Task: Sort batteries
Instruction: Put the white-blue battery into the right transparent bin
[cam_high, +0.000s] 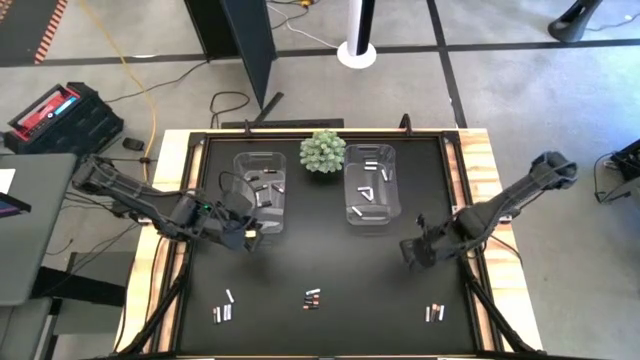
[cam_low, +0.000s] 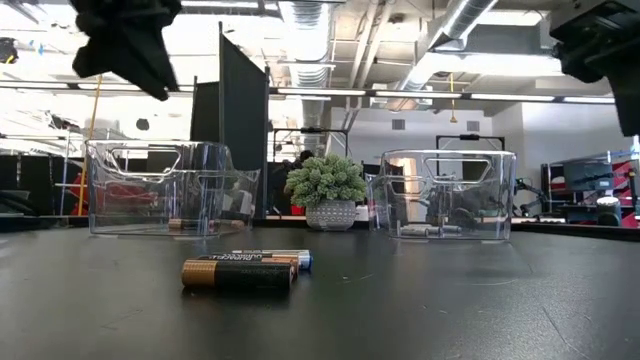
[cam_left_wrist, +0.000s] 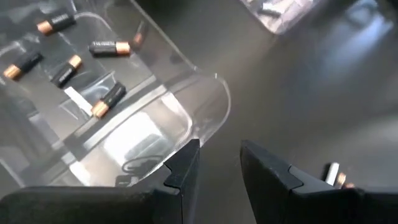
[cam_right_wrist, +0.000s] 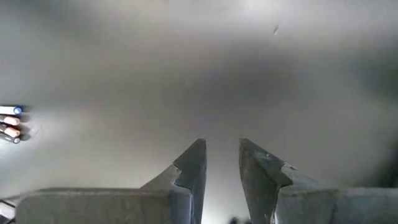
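High view: left gripper (cam_high: 248, 238) by dark-cell bin (cam_high: 262, 192), right gripper (cam_high: 409, 251) over bare mat, both narrowly parted, empty, 3 battery clusters (cam_high: 312, 298) unsorted.

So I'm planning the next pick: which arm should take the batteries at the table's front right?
Right. Its claw hangs open nearest those batteries; the left claw sits across the table by the left bin.

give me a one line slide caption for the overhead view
Both empty end effectors, left and right, hover clear of the loose batteries, two part-filled bins behind.
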